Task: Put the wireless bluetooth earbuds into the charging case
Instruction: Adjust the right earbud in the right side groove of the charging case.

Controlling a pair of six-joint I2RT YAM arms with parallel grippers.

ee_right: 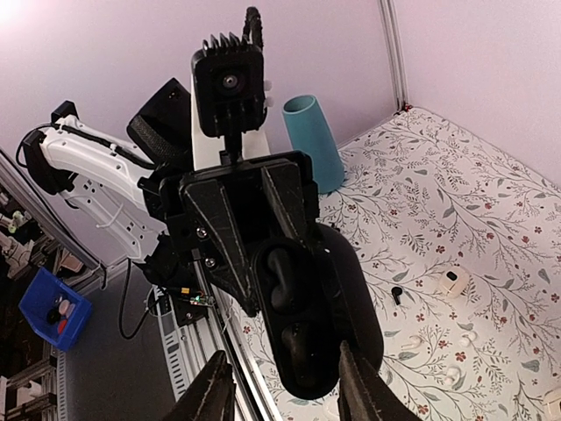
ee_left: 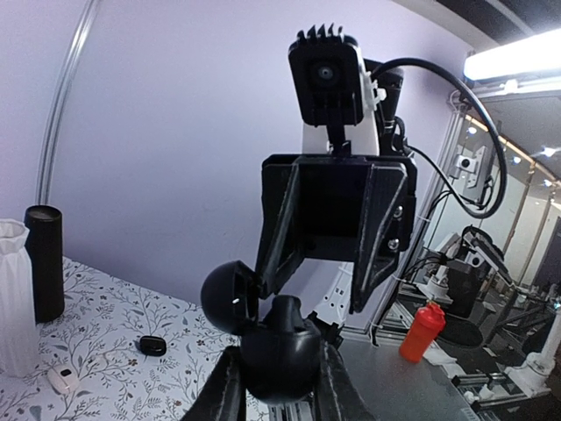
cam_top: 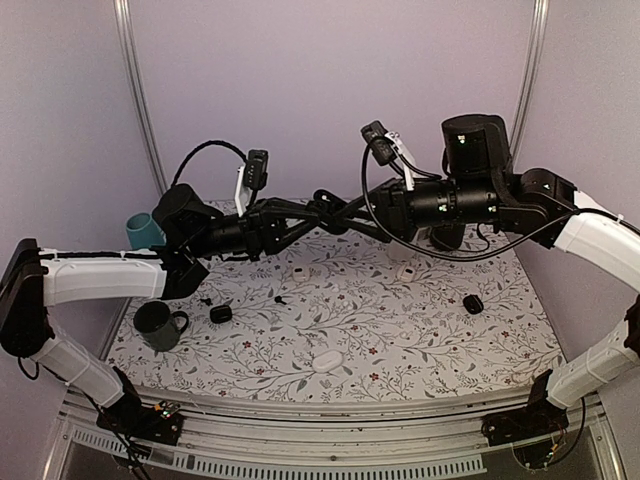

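High over the middle of the table, my left gripper (cam_top: 318, 212) (ee_left: 279, 351) is shut on a round black charging case (ee_left: 280, 360) whose lid (ee_left: 230, 298) hangs open. In the right wrist view the case (ee_right: 302, 324) faces me. One black earbud (ee_right: 280, 272) sits in its upper well, and I cannot tell what the lower well holds. My right gripper (cam_top: 347, 212) (ee_right: 280, 355) is open and holds nothing, its fingers standing either side of the case's near end. Another black earbud (ee_right: 396, 294) (cam_top: 278, 298) lies loose on the flowered tabletop.
Two more black cases (cam_top: 221, 313) (cam_top: 473, 303) and white cases (cam_top: 328, 362) (cam_top: 300, 270) (cam_top: 405, 270) lie on the table. A dark mug (cam_top: 158, 325) and a teal cup (cam_top: 143, 230) stand at the left. A white vase (ee_left: 17, 298) and a black cylinder (ee_left: 44, 263) stand at the back.
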